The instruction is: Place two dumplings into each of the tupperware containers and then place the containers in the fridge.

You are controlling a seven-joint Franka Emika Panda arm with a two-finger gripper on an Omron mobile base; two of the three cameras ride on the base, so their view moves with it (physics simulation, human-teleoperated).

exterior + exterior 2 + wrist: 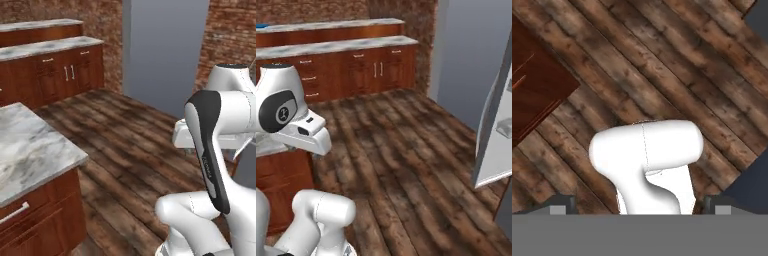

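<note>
Right between our fingertips (563, 204), which stand far apart at the bottom corners of the hand view with nothing held, we look straight down on our own white arm, with the dark wood plank floor (662, 70) around it. The gripper (640, 205) is wide open. Off to one side of the fingers, at the left edge of that view, we see the corner of a red-brown cabinet (534, 95).

Farther out, in the left base view, we find a marble-topped counter (30, 145) on red-brown cabinetry with a pale bar handle. In the right base view, the open fridge door (495, 135) stands at the right edge, pale grey-white; something pale sits on its inner side, but we cannot tell what it is.

Beyond the floor, a long run of wooden cabinets (356, 70) with marble tops lines the brick wall (102, 20), and a flat grey panel (165, 50) rises beside it. We can read no writing, labels or brands anywhere.
</note>
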